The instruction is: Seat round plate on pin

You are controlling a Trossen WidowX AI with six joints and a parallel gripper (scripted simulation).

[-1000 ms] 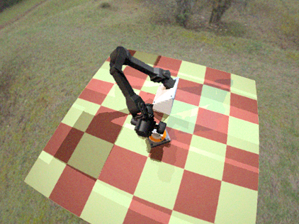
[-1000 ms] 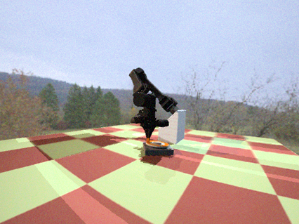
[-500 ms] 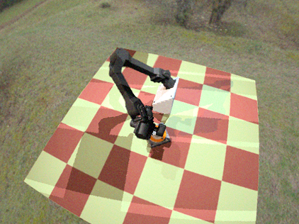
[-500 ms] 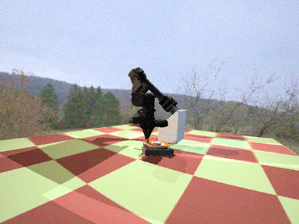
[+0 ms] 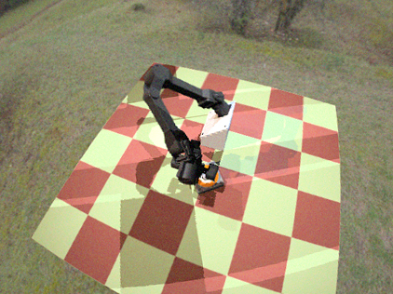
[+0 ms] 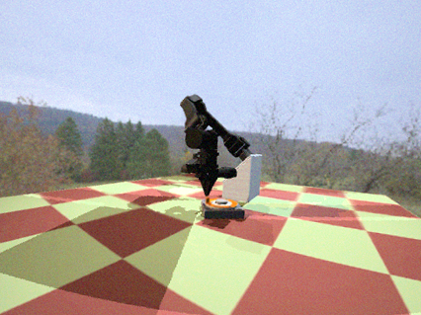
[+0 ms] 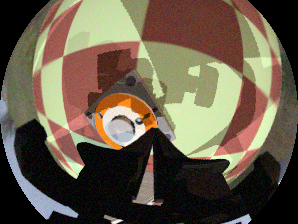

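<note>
Pincer [image 6: 205,193] clenched on nothing, tip pointing down at the orange plate [image 6: 222,203] on its dark base [image 6: 223,212]; no readable writing anywhere.

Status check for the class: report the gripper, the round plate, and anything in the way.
Gripper shut, fingers empty, tips just above plate. Round plate on its base. White block stands behind.

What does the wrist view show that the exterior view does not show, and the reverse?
Only the wrist view looks down onto the orange plate, showing its pale centre. Only the exterior view shows the whole arm, the white block behind the base, and trees. Both show the shut gripper pointing down at the plate's edge.
</note>
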